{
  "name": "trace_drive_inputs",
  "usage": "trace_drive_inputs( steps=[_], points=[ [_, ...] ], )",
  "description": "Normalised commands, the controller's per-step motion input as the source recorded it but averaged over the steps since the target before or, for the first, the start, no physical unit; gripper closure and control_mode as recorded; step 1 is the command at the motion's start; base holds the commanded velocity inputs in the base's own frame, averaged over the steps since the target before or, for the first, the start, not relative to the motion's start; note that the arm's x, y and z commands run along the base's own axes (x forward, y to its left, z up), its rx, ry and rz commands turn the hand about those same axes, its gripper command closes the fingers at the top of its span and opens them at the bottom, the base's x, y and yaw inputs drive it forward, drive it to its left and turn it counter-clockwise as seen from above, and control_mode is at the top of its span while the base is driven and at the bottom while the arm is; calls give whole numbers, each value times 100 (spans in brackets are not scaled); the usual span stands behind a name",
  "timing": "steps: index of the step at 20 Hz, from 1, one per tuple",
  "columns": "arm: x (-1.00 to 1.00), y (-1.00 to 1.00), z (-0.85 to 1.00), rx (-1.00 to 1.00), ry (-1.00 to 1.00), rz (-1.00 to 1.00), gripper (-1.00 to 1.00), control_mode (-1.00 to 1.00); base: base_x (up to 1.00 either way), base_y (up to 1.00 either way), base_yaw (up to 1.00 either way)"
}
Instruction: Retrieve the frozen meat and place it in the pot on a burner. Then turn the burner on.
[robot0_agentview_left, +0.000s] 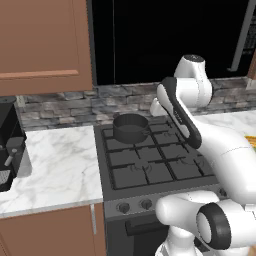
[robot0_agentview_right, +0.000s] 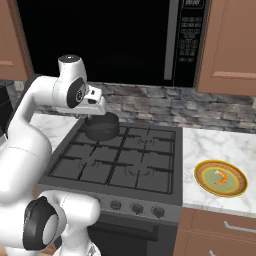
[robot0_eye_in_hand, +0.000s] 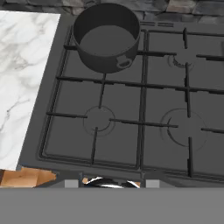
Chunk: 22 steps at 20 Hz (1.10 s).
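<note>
A white marble bench (robot0_agentview_left: 55, 160) runs along a grey stone backsplash (robot0_agentview_right: 150, 102), with brown wood cabinets above and below it. Set into the bench is a dark gas stove (robot0_agentview_left: 150, 160) under a black grid of cast-iron grates; a black microwave (robot0_agentview_right: 190, 40) hangs over it in the right base view. Along the stove's front edge sit round knobs, two showing in the left base view (robot0_agentview_left: 134, 206) and three in the right base view.

One pot (robot0_eye_in_hand: 107, 37) stands on the stove's back left burner, upright and dark grey, with nothing inside it in the hand view. The other burners are bare: in the hand view the front left burner (robot0_eye_in_hand: 99, 119) lies just below the pot, and two more rings lie to its right.

One round yellow-green plate (robot0_agentview_right: 220, 178) rests on the bench to the right of the stove, well apart from the pot. The single piece of frozen meat (robot0_agentview_right: 220, 176), small, curved and orange, lies in the middle of that plate.

One black coffee machine (robot0_agentview_left: 10, 145) stands on the bench at the far left, away from the stove.

The white arm reaches up over the stove, its hand above and in front of the pot in the base views. The fingers themselves are hidden, so I cannot tell how wide they stand; nothing appears between them in the hand view.
</note>
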Motion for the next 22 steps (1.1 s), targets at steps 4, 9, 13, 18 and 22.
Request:
trace_drive_inputs(
  steps=[4, 9, 13, 18, 22],
  points=[
    [0, -4, 0, 0, 0, 0, -100, -100, 0, 0, 0],
    [-5, -19, -6, 0, 3, -3, -100, -100, 0, 0, 0],
    [-19, -36, -6, -4, 0, -8, -100, -100, 0, 0, 0],
    [-18, -44, -6, -3, 0, -10, -100, -100, 0, 0, 0],
    [-20, -53, -16, -2, 1, -15, -100, -100, 0, 0, 0]
  ],
)
